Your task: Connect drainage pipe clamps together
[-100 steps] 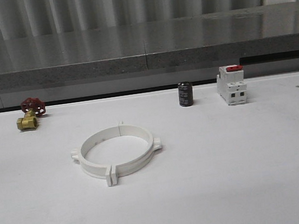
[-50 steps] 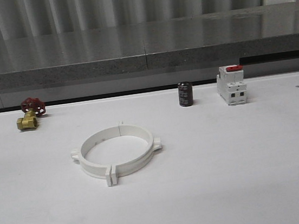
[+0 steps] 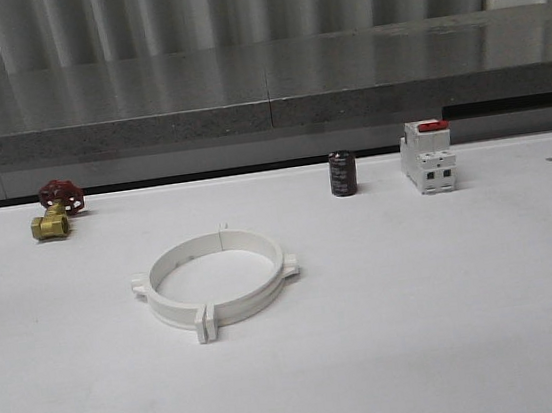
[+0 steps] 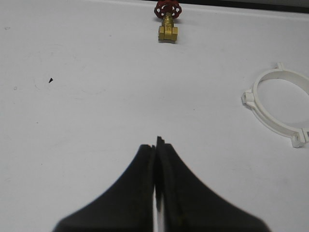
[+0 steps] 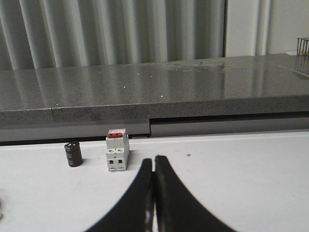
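The two white drainage pipe clamps [image 3: 214,276] lie on the white table left of centre, their half-rings meeting as one wide ring with tabs at front and back and lugs at the sides. The same ring [image 4: 280,106] reaches the edge of the left wrist view. My left gripper [image 4: 156,144] is shut with nothing between its black fingers, well clear of the ring over bare table. My right gripper [image 5: 154,160] is also shut and empty, pointing level toward the back, well short of the switch.
A brass valve with a red handwheel [image 3: 56,208] sits at the back left, also valve [image 4: 167,19]. A black capacitor [image 3: 342,173] and a white switch with red top [image 3: 427,156] stand at the back right. A grey ledge [image 3: 261,87] runs behind the table.
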Robot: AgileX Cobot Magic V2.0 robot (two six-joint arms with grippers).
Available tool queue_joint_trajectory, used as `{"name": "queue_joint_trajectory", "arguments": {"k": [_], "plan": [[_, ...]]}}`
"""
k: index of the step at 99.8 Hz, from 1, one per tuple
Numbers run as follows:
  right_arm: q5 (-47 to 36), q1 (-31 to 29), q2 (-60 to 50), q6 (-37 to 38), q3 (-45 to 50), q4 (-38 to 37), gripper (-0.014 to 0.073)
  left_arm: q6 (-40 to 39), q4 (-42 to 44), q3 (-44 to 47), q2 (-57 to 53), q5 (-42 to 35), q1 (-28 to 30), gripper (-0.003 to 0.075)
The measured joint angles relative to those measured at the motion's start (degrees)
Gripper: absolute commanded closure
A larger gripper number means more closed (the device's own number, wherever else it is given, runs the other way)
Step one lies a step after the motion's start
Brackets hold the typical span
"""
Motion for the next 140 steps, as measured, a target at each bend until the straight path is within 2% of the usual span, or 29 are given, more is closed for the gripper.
{"name": "queue_joint_trajectory", "arguments": {"k": [85,107,128,140], "plan": [[0.0,0.0,0.0,0.0,0.0,0.0,0.0661,0.0,0.9,0.0,0.0,-1.4,0.0,0.0741],[0.0,0.0,0.0,0.0,0.0,0.0,0.0661,0.0,1.6,3.6,-3.8,-12.0,0.0,0.0741],[0.0,0.0,0.0,0.0,0.0,0.0,0.0661,0.0,4.6,12.8,-12.4,-27.5,0.0,0.0741],[0.0,0.0,-0.1,0.0,0.0,0.0,0.0661,0.0,6.0,18.8,-18.3,-31.9,0.0,0.0741]]}}
